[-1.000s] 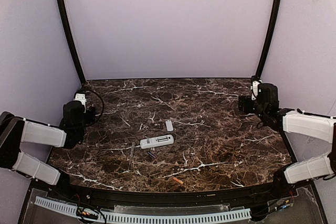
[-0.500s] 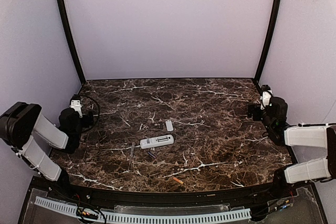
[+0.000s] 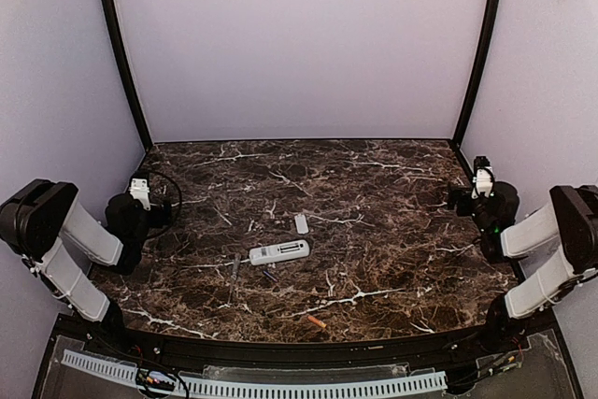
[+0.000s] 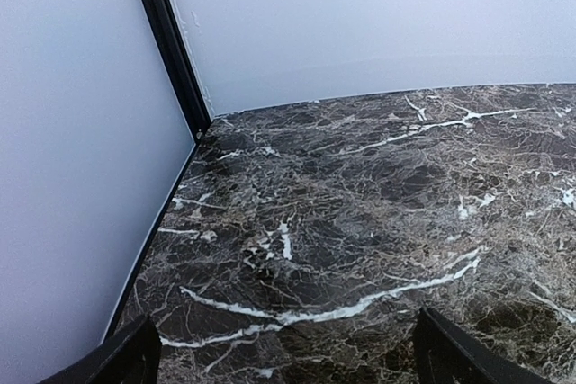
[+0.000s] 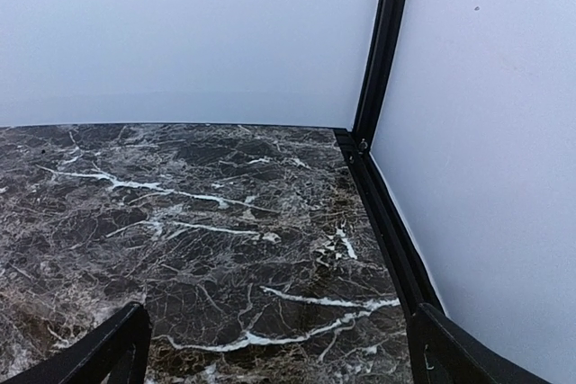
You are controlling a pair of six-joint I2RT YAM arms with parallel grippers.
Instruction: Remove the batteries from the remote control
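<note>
The white remote control (image 3: 278, 251) lies flat in the middle of the marble table (image 3: 374, 193). An orange battery (image 3: 317, 321) rests near the front edge. A greyish battery (image 3: 235, 266) and a dark one (image 3: 268, 275) lie just in front of the remote. My left gripper (image 3: 140, 201) is folded back at the table's left edge, far from the remote, and is open and empty. My right gripper (image 3: 481, 190) sits at the right edge, also open and empty. In the wrist views, the left fingers (image 4: 121, 361) and right fingers (image 5: 112, 348) stand wide apart over bare marble.
A small flat white cover piece (image 3: 301, 223) lies just behind the remote. Pale walls and black corner posts (image 3: 120, 53) enclose the table on three sides. A black cable (image 3: 168, 184) loops by the left arm.
The right arm has drawn back toward the table's side, farther right and folding up. The objects on the table have not moved. Both grippers stayed open.
</note>
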